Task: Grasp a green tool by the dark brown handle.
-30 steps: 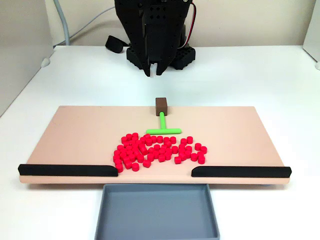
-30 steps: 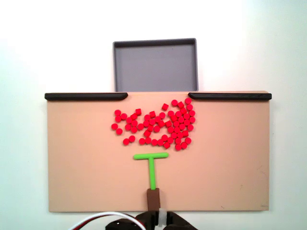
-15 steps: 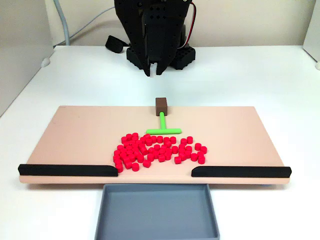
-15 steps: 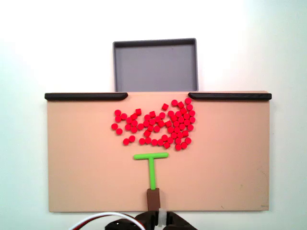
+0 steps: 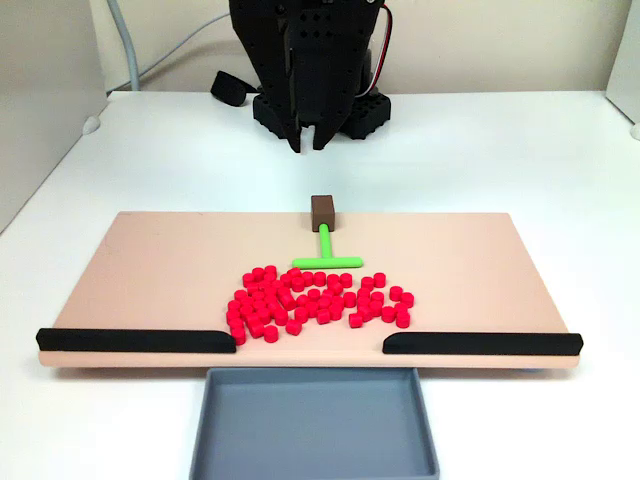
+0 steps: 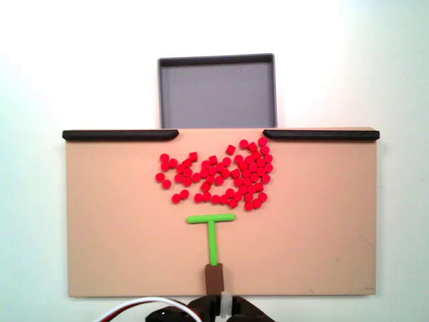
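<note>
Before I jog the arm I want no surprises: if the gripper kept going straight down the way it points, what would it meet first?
Probably the bare white table: the gripper hangs tips-down behind the dark brown handle, though depth is unclear.

One fixed view faces the arm; the other looks straight down, both showing the board (image 5: 150, 270).

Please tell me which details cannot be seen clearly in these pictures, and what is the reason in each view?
- Robot's tool: in the fixed view from the front, dark fingers against the dark arm; the gap is unclear.
- Same tool in the fixed view from above: cut off by the bottom edge.
- Dark brown handle: its near end meets the arm at that edge.
- Red cylinders: too crowded to count.
</note>
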Tool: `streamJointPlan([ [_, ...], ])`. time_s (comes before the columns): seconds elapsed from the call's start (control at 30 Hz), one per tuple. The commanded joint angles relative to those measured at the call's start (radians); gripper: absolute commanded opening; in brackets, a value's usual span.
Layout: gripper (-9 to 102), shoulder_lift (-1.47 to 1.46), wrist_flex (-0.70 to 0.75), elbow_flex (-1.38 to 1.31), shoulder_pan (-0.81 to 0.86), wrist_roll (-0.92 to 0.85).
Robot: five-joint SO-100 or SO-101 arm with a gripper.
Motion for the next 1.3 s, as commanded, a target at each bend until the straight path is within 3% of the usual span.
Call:
streamJointPlan([
  [0.0, 0, 0.014, -0.002, -0.006, -0.009, 0.005],
  [0.57, 0, 0.008, 0.002, -0.005, 0.002, 0.005],
  [0.8, 0, 0.020, -0.002, -0.005, 0.002, -0.132],
  [1.27, 0, 0.155, -0.046, 0.147, 0.012, -0.147],
])
